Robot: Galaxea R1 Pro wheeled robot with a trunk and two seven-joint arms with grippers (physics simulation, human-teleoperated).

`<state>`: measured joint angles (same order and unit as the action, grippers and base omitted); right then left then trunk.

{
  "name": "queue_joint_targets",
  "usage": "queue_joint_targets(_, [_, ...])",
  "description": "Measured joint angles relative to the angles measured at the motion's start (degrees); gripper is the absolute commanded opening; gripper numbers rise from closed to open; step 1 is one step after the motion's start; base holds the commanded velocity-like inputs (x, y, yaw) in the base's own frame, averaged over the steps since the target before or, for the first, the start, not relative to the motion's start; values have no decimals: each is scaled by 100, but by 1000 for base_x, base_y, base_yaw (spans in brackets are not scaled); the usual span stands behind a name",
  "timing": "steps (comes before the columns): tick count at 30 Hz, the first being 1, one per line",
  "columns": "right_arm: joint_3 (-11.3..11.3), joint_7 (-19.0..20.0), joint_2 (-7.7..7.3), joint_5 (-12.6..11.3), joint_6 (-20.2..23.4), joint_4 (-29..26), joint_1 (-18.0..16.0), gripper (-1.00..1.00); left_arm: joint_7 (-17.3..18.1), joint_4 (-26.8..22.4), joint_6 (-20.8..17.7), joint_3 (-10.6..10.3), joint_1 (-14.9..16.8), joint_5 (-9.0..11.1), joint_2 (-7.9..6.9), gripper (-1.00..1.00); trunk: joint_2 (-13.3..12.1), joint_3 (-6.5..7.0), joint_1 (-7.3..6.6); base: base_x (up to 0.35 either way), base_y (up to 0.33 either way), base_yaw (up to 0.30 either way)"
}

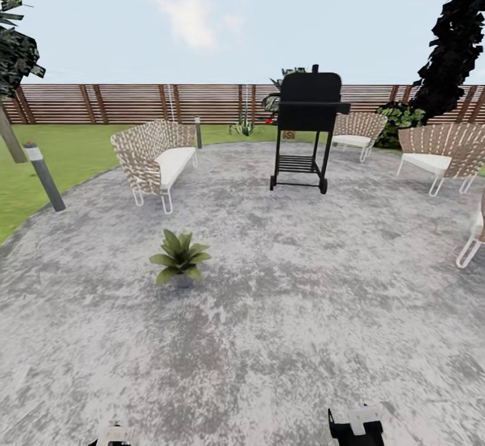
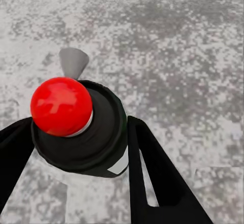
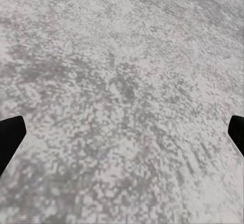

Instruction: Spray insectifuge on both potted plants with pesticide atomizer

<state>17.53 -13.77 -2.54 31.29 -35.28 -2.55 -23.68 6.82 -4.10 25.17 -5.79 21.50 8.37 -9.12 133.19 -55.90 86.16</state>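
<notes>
Pesticide atomizer: a dark cylindrical bottle with a round red knob on top, seen end-on in the left wrist view, clamped between the two black fingers of the left gripper above the mottled grey paving. It looks rigid, light and smooth-walled, so the best hold is probably around the body below the cap, leaving the knob and the grey nozzle free. The right gripper has its fingers spread wide with nothing between them. In the head view, one potted plant, a low green rosette, stands on the paving well in front of the black grill and nearer than the wicker bench. A second rosette cannot be identified with confidence.
</notes>
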Motion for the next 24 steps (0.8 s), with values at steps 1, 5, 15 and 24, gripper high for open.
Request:
queue_joint_targets(1, [0,2,0,0,0,0,0,100,0,0,0,0,0,0,0,-100,0,0,0,296,215,0])
queue_joint_targets(5, [0,-2,0,0,0,0,0,100,0,0,0,0,0,2,0,-100,0,0,0,296,216,0])
queue_joint_targets(15, [0,0,0,0,0,0,0,100,0,0,0,0,0,1,0,-100,0,0,0,295,216,0])
queue_joint_targets(24, [0,3,0,0,0,0,0,100,0,0,0,0,0,0,0,-100,0,0,0,295,216,0])
